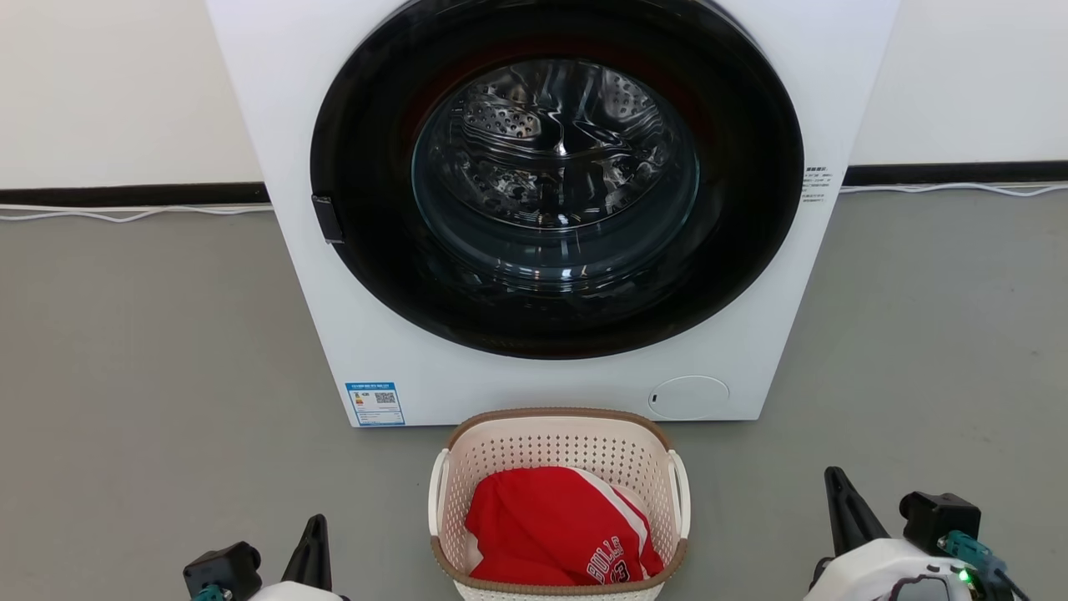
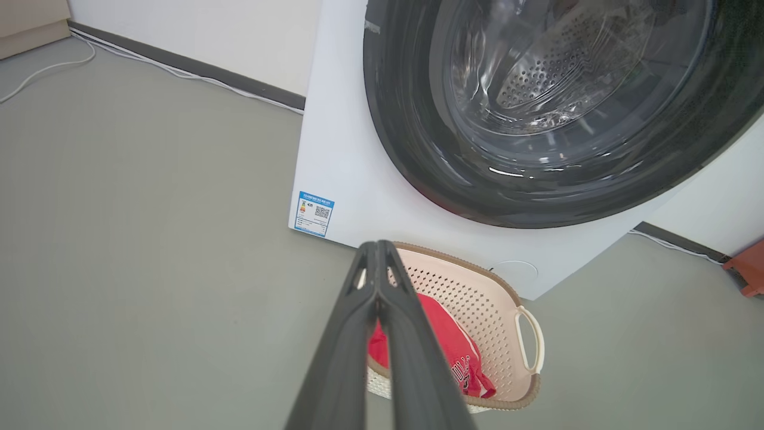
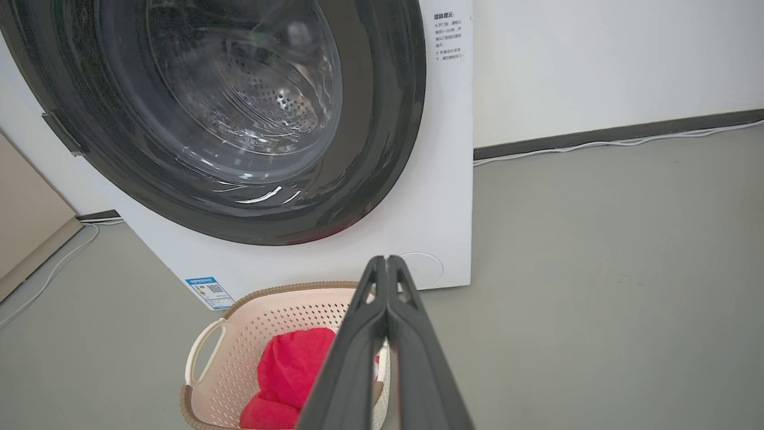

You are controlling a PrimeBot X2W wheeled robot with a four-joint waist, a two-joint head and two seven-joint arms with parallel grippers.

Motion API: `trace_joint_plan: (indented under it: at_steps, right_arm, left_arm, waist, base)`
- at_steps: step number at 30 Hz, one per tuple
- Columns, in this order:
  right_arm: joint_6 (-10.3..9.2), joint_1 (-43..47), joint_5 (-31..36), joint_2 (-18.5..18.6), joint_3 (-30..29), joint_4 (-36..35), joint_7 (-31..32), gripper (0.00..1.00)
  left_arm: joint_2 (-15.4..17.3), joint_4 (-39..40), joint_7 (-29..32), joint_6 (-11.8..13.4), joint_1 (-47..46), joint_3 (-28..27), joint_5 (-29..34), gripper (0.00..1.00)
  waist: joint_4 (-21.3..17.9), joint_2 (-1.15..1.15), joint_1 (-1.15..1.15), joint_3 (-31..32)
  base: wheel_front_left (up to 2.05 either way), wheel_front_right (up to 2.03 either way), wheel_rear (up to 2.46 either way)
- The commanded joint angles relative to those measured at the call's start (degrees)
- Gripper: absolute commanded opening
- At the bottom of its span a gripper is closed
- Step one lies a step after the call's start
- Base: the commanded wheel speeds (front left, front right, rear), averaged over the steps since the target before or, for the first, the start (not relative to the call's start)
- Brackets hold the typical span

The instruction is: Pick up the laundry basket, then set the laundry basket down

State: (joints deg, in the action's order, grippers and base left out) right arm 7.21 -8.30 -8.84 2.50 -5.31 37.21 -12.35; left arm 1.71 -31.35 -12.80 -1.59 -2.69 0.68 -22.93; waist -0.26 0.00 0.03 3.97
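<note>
The laundry basket [image 1: 557, 446], cream-white and perforated with a brown rim and white side handles, stands on the grey floor right before the washing machine; a red jersey [image 1: 559, 527] lies inside. In the wrist views the laundry basket [image 2: 477, 292] [image 3: 262, 325] shows past the fingers. My left gripper [image 1: 313, 534] hovers at the lower left, well apart from the basket, its fingers pressed together on nothing [image 2: 377, 246]. At the lower right is my right gripper [image 1: 837, 488], likewise shut and empty [image 3: 387, 261], off the basket's right handle [image 1: 682, 492].
The white washing machine [image 1: 734, 275] with its round dark door [image 1: 557, 179] fills the space just behind the basket. White cables [image 1: 125, 213] run along the wall's dark skirting. Grey floor [image 1: 150, 376] stretches to both sides. A reddish object [image 2: 746, 269] sits at the right edge.
</note>
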Motion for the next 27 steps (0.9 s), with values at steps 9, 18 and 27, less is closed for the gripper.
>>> trace_joint_plan:
  at_steps: [9, 18, 27]
  right_arm:
    - [0.04, -1.73, -7.32, 0.21, 0.12, -3.8, 1.36, 0.0]
    - [0.06, -1.35, -13.78, 0.22, 0.07, -5.5, 2.78, 0.0]
    - [0.08, -1.02, -20.21, 0.23, -0.04, -7.15, 4.25, 0.0]
  left_arm:
    - [0.22, 3.05, 1.34, -0.82, -2.16, -0.84, -6.18, 0.0]
    - [0.3, 4.29, 2.84, -1.25, -2.25, -1.35, -11.53, 0.0]
    - [0.38, 5.49, 4.35, -1.68, -2.36, -1.89, -16.86, 0.0]
  waist:
    - [0.02, 0.0, -0.03, -0.41]
    - [0.04, 0.0, -0.03, -0.73]
    - [0.06, 0.0, -0.03, -1.04]
  base:
    - [0.0, 0.0, 0.0]
    - [0.0, 0.0, 0.0]
    - [0.0, 0.0, 0.0]
